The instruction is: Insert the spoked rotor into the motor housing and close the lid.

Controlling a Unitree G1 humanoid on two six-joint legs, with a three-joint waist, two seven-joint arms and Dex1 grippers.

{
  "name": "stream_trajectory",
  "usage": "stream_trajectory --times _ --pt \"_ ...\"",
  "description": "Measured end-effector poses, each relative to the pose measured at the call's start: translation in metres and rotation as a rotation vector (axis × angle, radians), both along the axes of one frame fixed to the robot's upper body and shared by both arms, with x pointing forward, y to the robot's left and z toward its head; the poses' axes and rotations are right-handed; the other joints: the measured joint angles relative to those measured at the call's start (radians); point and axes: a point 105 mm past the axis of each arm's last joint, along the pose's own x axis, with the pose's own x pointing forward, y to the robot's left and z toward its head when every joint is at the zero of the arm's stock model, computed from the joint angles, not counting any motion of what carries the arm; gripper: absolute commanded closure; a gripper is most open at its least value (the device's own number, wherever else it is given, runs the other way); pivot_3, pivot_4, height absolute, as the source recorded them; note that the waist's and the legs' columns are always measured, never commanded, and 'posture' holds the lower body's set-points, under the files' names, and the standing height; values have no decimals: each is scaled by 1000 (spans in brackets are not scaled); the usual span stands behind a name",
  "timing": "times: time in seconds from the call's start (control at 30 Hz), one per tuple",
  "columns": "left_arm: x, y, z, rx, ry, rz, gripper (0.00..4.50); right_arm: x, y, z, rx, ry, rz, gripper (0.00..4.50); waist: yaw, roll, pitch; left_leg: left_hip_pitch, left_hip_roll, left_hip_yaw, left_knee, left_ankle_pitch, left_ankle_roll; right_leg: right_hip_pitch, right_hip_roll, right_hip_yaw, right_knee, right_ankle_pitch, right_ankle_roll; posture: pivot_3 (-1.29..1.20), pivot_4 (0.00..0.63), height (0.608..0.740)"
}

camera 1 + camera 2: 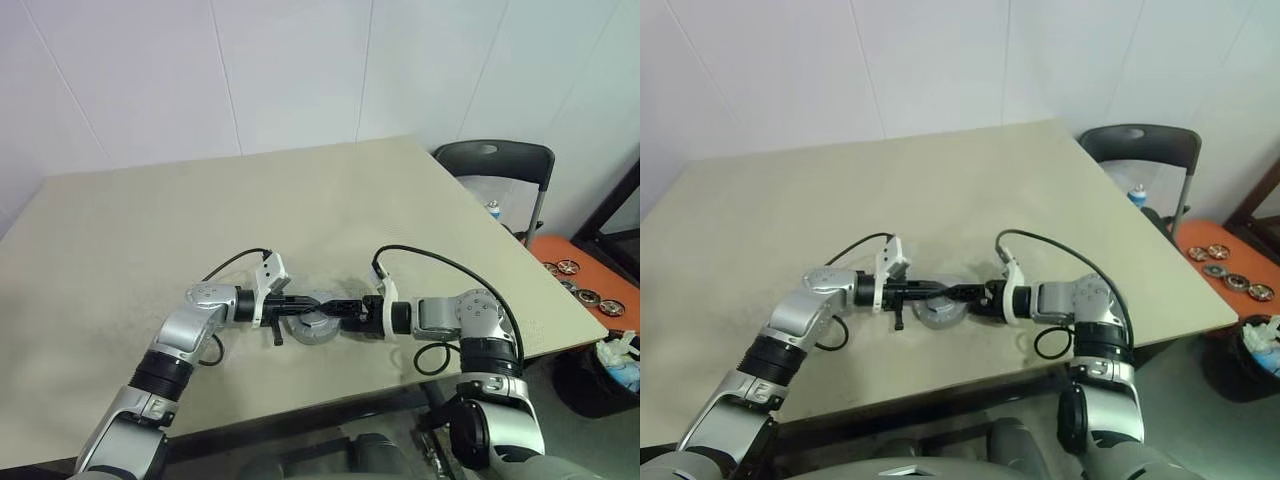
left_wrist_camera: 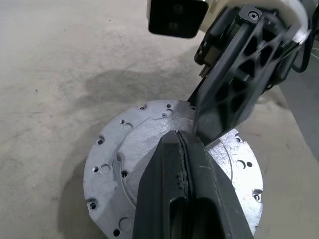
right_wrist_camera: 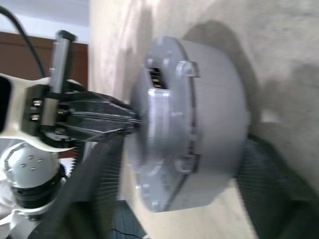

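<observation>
A grey metal disc with small holes round its rim, the lid (image 2: 124, 149), lies flat on a thicker grey drum, the motor housing (image 3: 214, 124), near the table's front edge (image 1: 310, 330). My left gripper (image 1: 316, 303) comes in from the left, shut, with its tips resting on the middle of the lid (image 3: 159, 149). My right gripper (image 1: 338, 306) reaches in from the right and is open. One of its fingers (image 2: 224, 99) comes down onto the lid's top beside the left tips, the other lies by the drum's side. The spoked rotor is hidden.
The beige table (image 1: 200, 220) stretches far behind and to the left of the hands. A black chair (image 1: 495, 160) with a small bottle (image 1: 493, 210) stands past the right edge. Beyond it, an orange surface (image 1: 560, 250) bears several round parts.
</observation>
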Motion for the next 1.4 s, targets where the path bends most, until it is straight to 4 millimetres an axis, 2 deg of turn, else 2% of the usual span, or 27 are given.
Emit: stream_trajectory --times 0.37,0.77,0.97,1.23,1.3,1.4 --pt "1 2 4 -2 -11 4 4500 4 -5 3 28 -25 -13 2134 3 1 0 0 -1 0 0 0 0 0 -1 0 -1 0 0 0 0 740" --pt "1 2 0 2 4 4 4500 -3 -35 3 94 9 -35 2134 52 3 1 -3 -4 1 0 -1 2 0 -3 0 -5 0 1 0 0 740" --pt "1 2 -1 5 5 2 4500 -8 -41 0 118 14 -33 2134 59 3 1 -4 -4 1 0 -1 2 1 -3 0 -6 0 1 0 0 740" --pt "1 2 -2 9 7 4 4500 -11 -41 -2 137 14 -40 2134 58 3 1 -3 -4 1 0 -1 2 1 -3 0 -7 0 1 0 0 740" --pt "1 3 -2 10 6 5 4500 -12 -40 -3 143 8 -44 2407 56 3 1 -3 -4 1 0 -1 2 1 -3 0 -7 0 1 0 0 740" --pt "2 5 -1 13 4 9 4500 -13 -38 -2 143 -5 -52 2423 55 3 1 -3 -4 1 0 -1 2 1 -2 0 -6 -1 1 0 0 740"
